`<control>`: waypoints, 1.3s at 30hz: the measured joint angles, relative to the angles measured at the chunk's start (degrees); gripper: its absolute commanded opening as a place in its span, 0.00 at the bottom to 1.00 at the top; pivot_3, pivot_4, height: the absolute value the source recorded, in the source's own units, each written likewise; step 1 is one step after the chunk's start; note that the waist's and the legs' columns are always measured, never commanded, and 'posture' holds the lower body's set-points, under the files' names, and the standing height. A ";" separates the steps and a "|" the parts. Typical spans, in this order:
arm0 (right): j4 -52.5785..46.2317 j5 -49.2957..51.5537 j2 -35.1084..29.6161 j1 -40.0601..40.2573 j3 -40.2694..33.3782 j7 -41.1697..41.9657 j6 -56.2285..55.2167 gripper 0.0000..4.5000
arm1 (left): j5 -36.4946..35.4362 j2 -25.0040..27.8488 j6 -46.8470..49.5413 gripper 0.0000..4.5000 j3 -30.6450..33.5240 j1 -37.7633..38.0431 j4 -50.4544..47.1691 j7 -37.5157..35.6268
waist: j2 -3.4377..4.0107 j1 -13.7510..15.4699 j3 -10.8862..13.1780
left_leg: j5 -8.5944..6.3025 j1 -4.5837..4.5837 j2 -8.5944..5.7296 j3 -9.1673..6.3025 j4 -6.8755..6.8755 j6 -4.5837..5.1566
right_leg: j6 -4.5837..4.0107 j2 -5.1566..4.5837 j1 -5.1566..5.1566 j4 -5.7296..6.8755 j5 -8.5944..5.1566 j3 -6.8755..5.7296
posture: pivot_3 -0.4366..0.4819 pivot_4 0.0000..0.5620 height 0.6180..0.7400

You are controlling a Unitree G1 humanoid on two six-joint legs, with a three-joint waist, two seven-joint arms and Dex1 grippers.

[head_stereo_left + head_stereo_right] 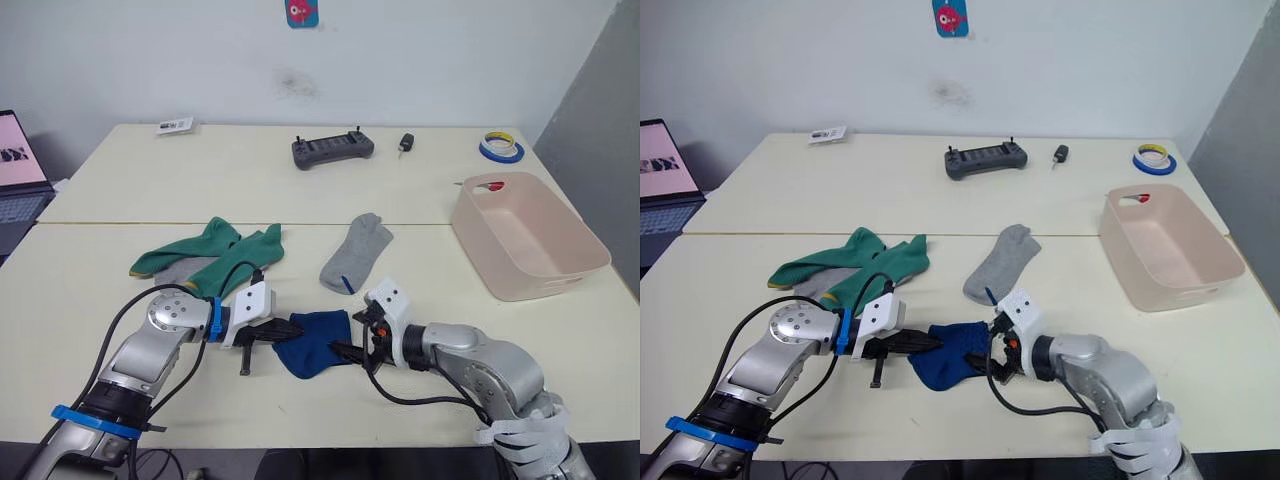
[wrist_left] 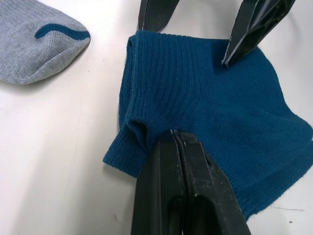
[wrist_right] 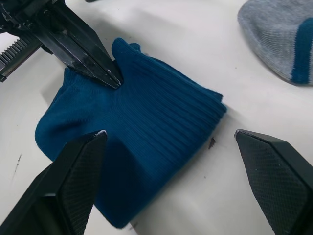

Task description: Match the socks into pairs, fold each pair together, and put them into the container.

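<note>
A folded dark blue sock bundle [image 1: 312,342] lies at the table's front centre; I cannot tell whether it holds one sock or two. My left gripper [image 1: 288,330] is shut on its left edge, the fabric bunched at the fingertips [image 2: 172,133]. My right gripper [image 3: 169,134] stands open just right of the bundle, its fingers [image 3: 73,176] spread wide over the near edge. Two green socks [image 1: 215,255] lie crossed at the left, over a grey sock [image 1: 180,268]. Another grey sock [image 1: 355,253] with a blue stripe lies behind the bundle. The pink-beige container [image 1: 575,250] sits at the right.
At the back of the table lie a dark remote controller [image 1: 332,150], a car key [image 1: 406,144], a tape roll [image 1: 500,147] and a white label [image 1: 175,125]. A laptop [image 1: 20,170] stands off the table's left edge.
</note>
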 measured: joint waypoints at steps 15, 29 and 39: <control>3.23 2.21 3.10 -2.01 0.87 0.31 1.04 0.14 | 0.02 0.01 -1.13 0.00 0.16 1.22 -0.63 1.38 | 0.05 -0.01 -0.06 | 0.00 -0.01 0.00 -0.01 0.00 0.00 | 0.00 0.00 0.00 0.00 0.00 0.00 | 0.48 0.27 1.00; -6.43 3.13 -4.54 -1.03 -3.76 0.51 -4.98 0.02 | -11.74 -0.78 17.14 0.00 5.18 -0.70 -7.39 2.59 | -0.05 0.24 0.11 | 0.00 -0.22 -0.04 -0.07 0.02 0.00 | 0.01 0.00 -0.08 -0.03 -0.01 -0.11 | 0.48 0.27 1.00; -16.15 7.99 -16.00 -0.35 -29.59 0.31 -6.03 0.02 | -27.31 0.46 39.16 0.25 9.40 -16.12 -16.30 3.69 | -0.23 0.17 0.53 | 0.01 -0.16 -0.05 0.02 0.02 -0.03 | 0.02 0.10 -0.03 -0.04 -0.01 -0.05 | 0.48 0.27 1.00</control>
